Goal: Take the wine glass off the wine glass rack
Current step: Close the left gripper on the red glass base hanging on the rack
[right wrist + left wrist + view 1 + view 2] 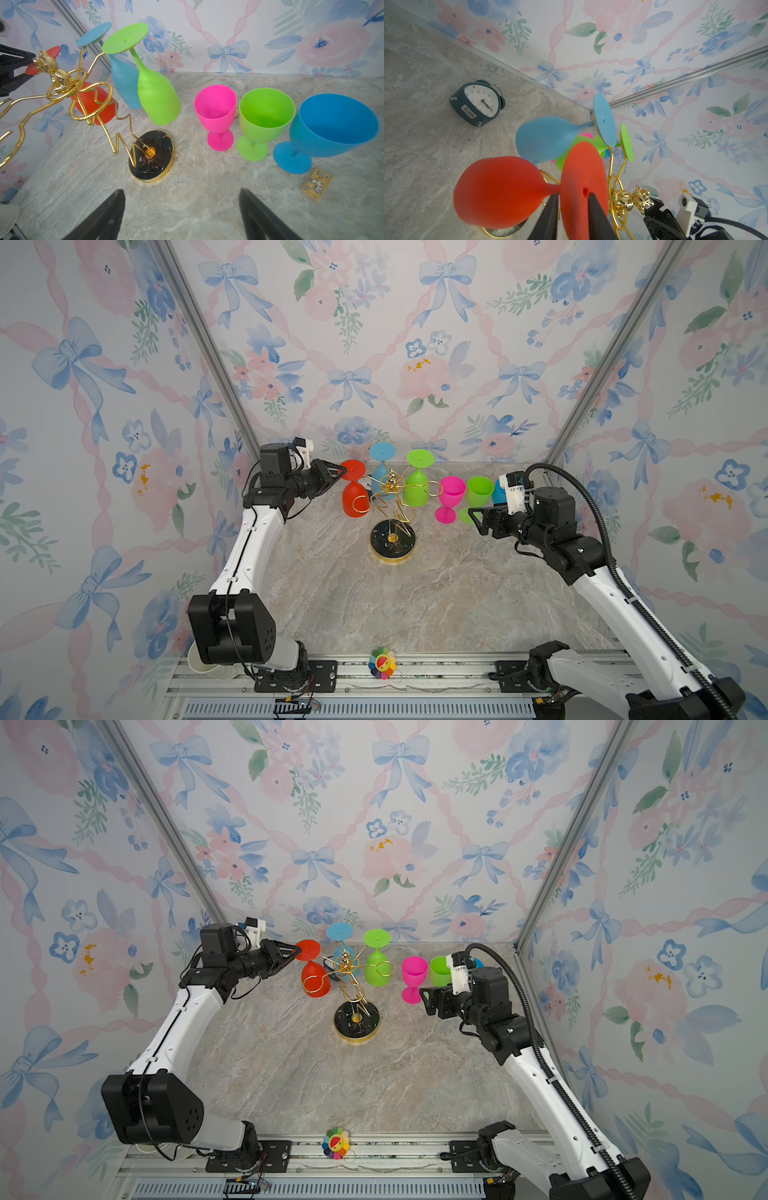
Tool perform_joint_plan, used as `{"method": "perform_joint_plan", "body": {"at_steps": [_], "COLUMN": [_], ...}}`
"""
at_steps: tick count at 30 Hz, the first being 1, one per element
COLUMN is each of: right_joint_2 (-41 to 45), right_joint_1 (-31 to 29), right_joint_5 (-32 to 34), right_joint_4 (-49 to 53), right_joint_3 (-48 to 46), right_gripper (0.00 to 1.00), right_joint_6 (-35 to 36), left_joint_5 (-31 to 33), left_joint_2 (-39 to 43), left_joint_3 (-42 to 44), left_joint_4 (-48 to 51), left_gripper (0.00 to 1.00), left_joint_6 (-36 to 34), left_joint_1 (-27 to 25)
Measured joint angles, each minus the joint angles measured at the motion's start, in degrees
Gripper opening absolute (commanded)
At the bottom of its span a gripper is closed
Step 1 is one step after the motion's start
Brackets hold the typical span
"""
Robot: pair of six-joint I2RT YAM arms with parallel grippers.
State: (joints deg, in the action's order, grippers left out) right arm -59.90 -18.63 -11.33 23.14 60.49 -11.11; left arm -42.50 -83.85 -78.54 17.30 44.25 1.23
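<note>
The gold wire wine glass rack (392, 545) (357, 1025) (151, 160) stands mid-table on its round black base. Three glasses hang upside down from it: a red wine glass (353, 499) (316, 979) (496, 191) (93, 108), a light blue one (381, 477) and a green one (417, 489). My left gripper (341, 472) (297, 953) (573, 194) is at the red glass's round foot, one finger on each face of the disc, closing on it. My right gripper (473, 518) (424, 1002) (181, 191) hovers open and empty over bare table, right of the rack.
Upright on the table right of the rack stand a pink glass (218, 116), a green glass (264, 116) and a blue glass (330, 128), with a small yellow card (316, 184) nearby. A dark alarm clock (477, 102) sits behind the rack. A rainbow flower toy (382, 663) lies at the front rail.
</note>
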Motion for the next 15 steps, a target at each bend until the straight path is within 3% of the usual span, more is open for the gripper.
{"method": "perform_joint_plan", "body": {"at_steps": [7,15], "right_joint_2": [0.07,1.01], "right_joint_1": [-0.28,-0.28], "right_joint_5": [0.50,1.07], "right_joint_4": [-0.09,-0.09], "right_joint_3": [-0.59,-1.55], "right_gripper": [0.88,0.88], "right_joint_6": [0.00,0.00], "left_joint_5": [0.00,-0.46], "left_joint_2": [0.02,0.02], "left_joint_3": [-0.02,-1.27], "left_joint_4": [0.02,-0.09], "left_gripper": [0.12,0.08], "left_joint_6": [0.07,1.05], "left_joint_1": [0.00,0.00]}}
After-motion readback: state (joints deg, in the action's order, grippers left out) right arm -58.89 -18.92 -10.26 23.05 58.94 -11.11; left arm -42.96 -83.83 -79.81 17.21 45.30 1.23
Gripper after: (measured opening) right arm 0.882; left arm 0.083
